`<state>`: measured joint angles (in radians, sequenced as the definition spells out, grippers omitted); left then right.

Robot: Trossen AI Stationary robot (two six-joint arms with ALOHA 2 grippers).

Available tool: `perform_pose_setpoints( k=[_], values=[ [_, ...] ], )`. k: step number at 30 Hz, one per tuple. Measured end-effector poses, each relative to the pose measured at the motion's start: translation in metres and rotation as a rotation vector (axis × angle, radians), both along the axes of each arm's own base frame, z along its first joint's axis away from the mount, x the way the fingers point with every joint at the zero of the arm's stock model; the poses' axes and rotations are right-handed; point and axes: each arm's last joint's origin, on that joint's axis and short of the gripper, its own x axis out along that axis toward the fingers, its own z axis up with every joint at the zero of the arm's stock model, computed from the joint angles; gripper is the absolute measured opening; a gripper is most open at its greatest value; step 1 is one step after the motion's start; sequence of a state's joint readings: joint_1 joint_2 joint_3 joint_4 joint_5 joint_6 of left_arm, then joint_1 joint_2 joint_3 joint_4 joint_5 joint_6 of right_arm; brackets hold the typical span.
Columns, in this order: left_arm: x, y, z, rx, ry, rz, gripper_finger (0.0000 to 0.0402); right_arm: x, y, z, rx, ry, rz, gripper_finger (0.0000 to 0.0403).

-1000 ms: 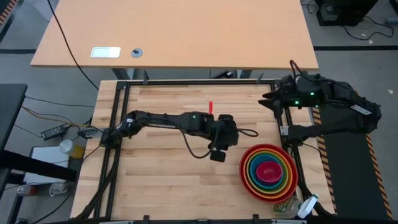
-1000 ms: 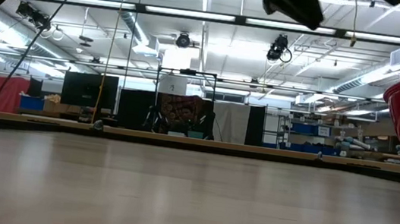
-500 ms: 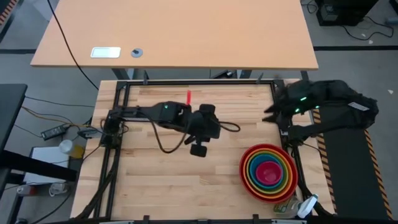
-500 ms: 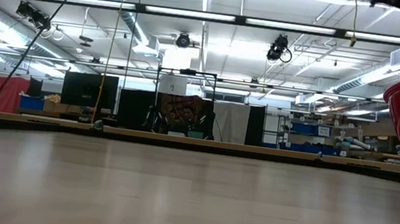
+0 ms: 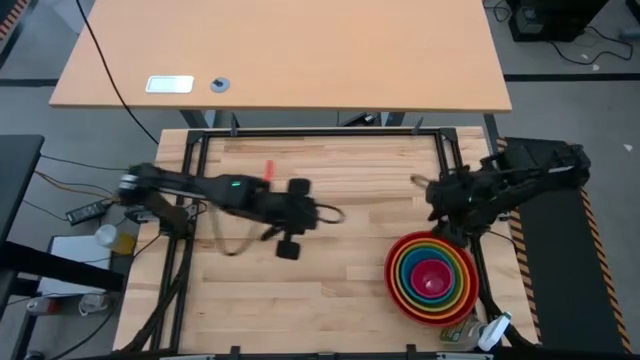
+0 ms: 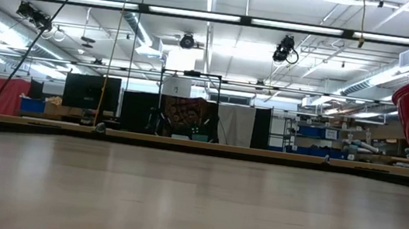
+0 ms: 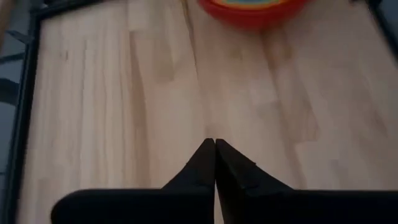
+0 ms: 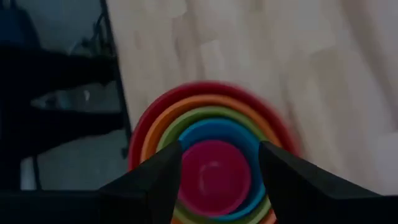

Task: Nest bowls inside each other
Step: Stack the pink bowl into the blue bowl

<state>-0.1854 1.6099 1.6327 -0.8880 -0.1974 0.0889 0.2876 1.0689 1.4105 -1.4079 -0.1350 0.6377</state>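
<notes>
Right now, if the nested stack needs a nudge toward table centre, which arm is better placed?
Probably right. The right pincer is open and sits just beside the nested bowls. The left pincer is shut, empty, and over bare table well away from them.

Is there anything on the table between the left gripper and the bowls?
No, only bare wood between the left gripper and the bowls, seen from the high view.
</notes>
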Motion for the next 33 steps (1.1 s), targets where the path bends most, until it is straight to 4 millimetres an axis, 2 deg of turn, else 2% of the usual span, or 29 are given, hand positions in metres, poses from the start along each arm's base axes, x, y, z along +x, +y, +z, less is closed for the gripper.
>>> perform_pose_setpoints(
  k=[4,10,17,24,28,33],
  values=[
    [-0.045,0.01,-0.014,-0.09,-0.145,0.124,0.0006,0.011,0.025,-0.01,0.0,0.077,0.11,0.0219],
    [-0.11,0.032,-0.025,-0.189,-0.31,0.451,0.0005,0.029,0.066,-0.032,-0.006,0.219,0.284,0.0219],
    [-0.168,0.043,-0.025,-0.304,-0.519,0.603,0.0005,0.032,0.102,-0.049,0.001,0.334,0.318,0.0219],
    [-0.195,0.05,-0.014,-0.26,-0.639,0.636,0.0005,0.023,0.126,-0.067,-0.028,0.419,0.275,0.0213],
    [-0.199,0.051,-0.011,-0.236,-0.668,0.639,0.0005,0.026,0.134,-0.1,-0.093,0.49,0.268,0.0212],
    [-0.198,0.05,-0.01,-0.26,-0.671,0.632,0.0005,0.026,0.134,-0.136,-0.172,0.599,0.251,0.0212]
  ],
)
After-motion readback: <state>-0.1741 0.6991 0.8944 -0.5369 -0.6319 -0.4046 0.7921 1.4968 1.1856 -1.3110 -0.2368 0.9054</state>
